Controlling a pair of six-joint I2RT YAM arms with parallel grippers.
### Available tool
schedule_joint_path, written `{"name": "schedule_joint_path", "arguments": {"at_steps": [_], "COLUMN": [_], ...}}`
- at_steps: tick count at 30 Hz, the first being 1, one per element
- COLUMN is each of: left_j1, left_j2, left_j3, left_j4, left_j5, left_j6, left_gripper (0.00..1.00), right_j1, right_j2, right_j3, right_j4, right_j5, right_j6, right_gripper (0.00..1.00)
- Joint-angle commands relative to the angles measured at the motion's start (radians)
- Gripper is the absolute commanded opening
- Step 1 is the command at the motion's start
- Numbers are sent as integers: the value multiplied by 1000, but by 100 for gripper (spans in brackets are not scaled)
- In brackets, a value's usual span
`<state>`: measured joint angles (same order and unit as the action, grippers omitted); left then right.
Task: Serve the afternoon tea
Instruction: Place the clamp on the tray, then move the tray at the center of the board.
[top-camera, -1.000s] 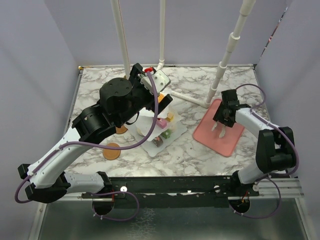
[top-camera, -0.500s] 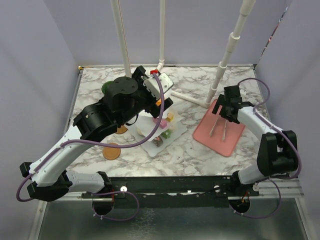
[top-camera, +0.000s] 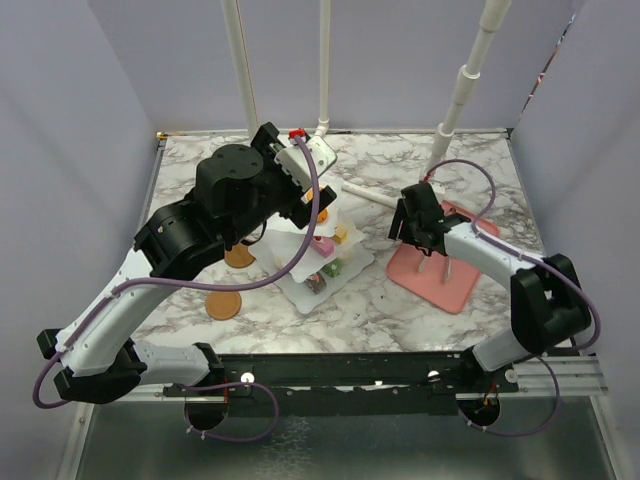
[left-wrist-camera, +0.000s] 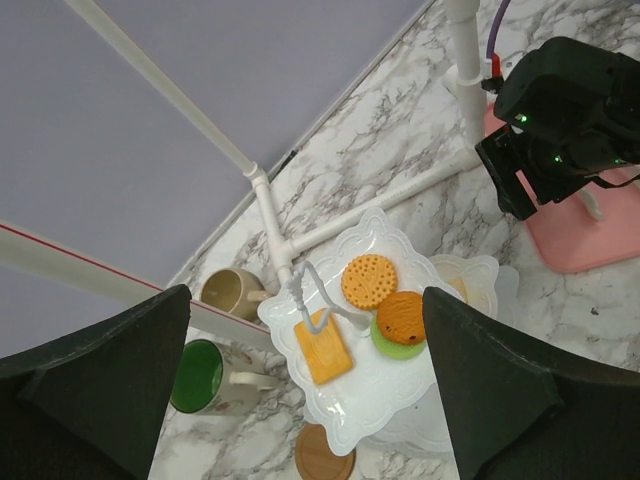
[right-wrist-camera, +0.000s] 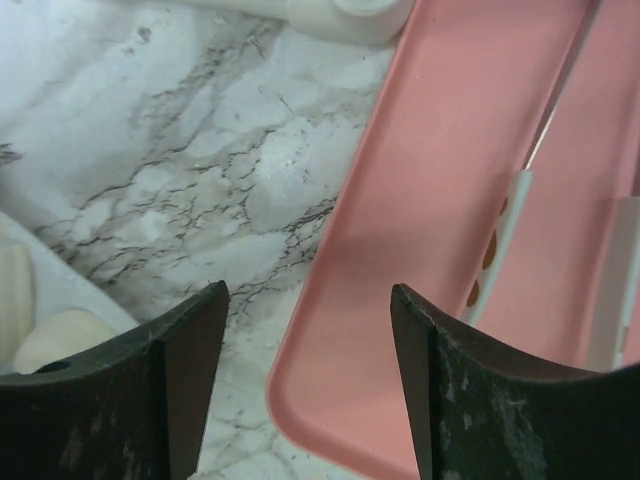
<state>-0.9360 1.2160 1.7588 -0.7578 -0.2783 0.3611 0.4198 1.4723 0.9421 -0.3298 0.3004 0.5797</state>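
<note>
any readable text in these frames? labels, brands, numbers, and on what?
No readable text in any view.
Tiered stand, green-lined mug, beige mug, biscuits, pink tray: no print.
Right arm: green lights only, no label.

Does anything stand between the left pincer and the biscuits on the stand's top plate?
Nothing blocks them. The open left pincer hangs above the top plate, with the biscuits bare below; only the stand's wire handle rises beside them.

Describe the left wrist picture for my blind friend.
A white plate holds three biscuits between the fingers of the open left gripper. A beige mug and a green-lined mug stand left of it; a pink tray lies right.
</note>
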Motion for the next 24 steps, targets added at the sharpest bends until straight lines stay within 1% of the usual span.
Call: {"name": "schedule_joint_path", "arguments": {"at_steps": [1, 4, 6, 8, 11, 14, 17, 20, 24], "left_j1": [24, 30, 33, 35, 35, 34, 35, 35, 34], "left_j2": [-6, -9, -8, -3, 4, 8, 10, 6, 2], "left_j3": [-4, 0, 4, 12, 21, 31, 44, 47, 41], "left_j4": [-43, -49, -50, -50, -48, -38, -35, -30, -25], "left_j5": [-17, -5, 2, 9, 17, 20, 15, 10, 22], "left_j6": [-1, -2, -5, -6, -8, -6, 3, 14, 10], "left_gripper": [99, 99, 99, 99, 99, 99, 99, 99, 99], "right_j1": [17, 19, 19, 19, 18, -3, -59, -149, -247], "right_j2": [105, 163, 185, 192, 191, 203, 178, 143, 137], "right_j3": [-3, 1, -2, -10, -16, 3, -14, -45, -40], "right_j4": [45, 52, 52, 50, 34, -17, -27, -21, -23], "right_j5": [16, 29, 41, 51, 60, 41, -16, -91, -190], "right_j6": [19, 10, 3, -1, -19, -54, -92, -146, -281], "right_gripper": [67, 62, 56, 45, 27, 14, 1, 0, 1]}}
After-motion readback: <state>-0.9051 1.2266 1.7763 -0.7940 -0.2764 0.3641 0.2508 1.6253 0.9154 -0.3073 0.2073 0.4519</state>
